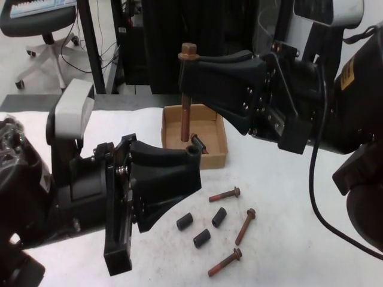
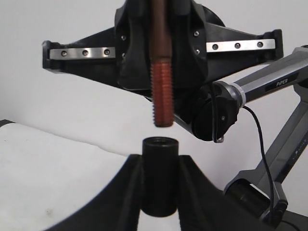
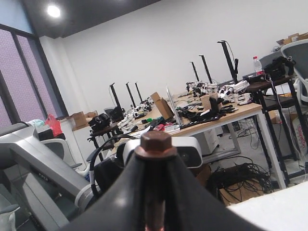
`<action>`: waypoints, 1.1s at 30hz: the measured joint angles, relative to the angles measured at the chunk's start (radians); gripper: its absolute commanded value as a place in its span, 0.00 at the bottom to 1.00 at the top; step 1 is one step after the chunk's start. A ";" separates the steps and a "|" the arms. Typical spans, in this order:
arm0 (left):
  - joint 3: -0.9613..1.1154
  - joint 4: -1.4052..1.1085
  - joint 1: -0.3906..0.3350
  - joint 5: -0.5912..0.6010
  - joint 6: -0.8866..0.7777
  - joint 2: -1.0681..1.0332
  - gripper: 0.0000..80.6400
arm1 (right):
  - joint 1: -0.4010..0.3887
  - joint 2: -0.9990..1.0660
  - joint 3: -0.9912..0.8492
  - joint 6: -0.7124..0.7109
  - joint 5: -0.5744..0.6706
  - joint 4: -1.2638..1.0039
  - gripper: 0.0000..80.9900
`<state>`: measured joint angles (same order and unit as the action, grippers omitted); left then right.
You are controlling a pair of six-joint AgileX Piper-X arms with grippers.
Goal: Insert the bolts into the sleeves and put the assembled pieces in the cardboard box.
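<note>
We note an office chair [image 1: 45, 24] behind the white bench [image 1: 299, 239]. Room beyond: wooden desks [image 3: 231, 113] crowded with equipment, one bottle [image 3: 258, 66], floor cables [image 3: 240, 174], ceiling light [image 3: 54, 10] lit.

The bolt [image 2: 160, 72] is copper-toned metal, smooth and dull along the shank, ridged at the thread; the sleeve [image 2: 160, 175] is black with a slight sheen. The left gripper [image 2: 160, 192] and right gripper [image 1: 187, 72] are matt black plastic, the cardboard box [image 1: 212, 159] plain brown matt board, the bench top [image 1: 299, 239] white and lightly speckled
</note>
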<state>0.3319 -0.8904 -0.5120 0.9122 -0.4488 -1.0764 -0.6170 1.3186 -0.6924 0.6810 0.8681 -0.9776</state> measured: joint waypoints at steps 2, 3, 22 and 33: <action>0.000 0.000 0.000 0.005 0.000 0.000 0.00 | 0.000 0.000 0.000 0.000 0.000 0.000 0.01; 0.000 0.000 0.000 0.007 0.000 0.000 0.00 | 0.000 0.000 0.000 0.000 0.002 0.000 0.01; 0.000 0.000 0.000 -0.019 0.000 0.000 0.00 | 0.062 0.000 0.000 0.034 0.062 0.000 0.01; 0.000 0.000 0.000 -0.056 0.000 0.000 0.00 | 0.062 0.000 0.000 0.037 0.074 0.000 0.01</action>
<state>0.3319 -0.8904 -0.5120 0.8563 -0.4488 -1.0764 -0.5551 1.3186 -0.6924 0.7180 0.9417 -0.9776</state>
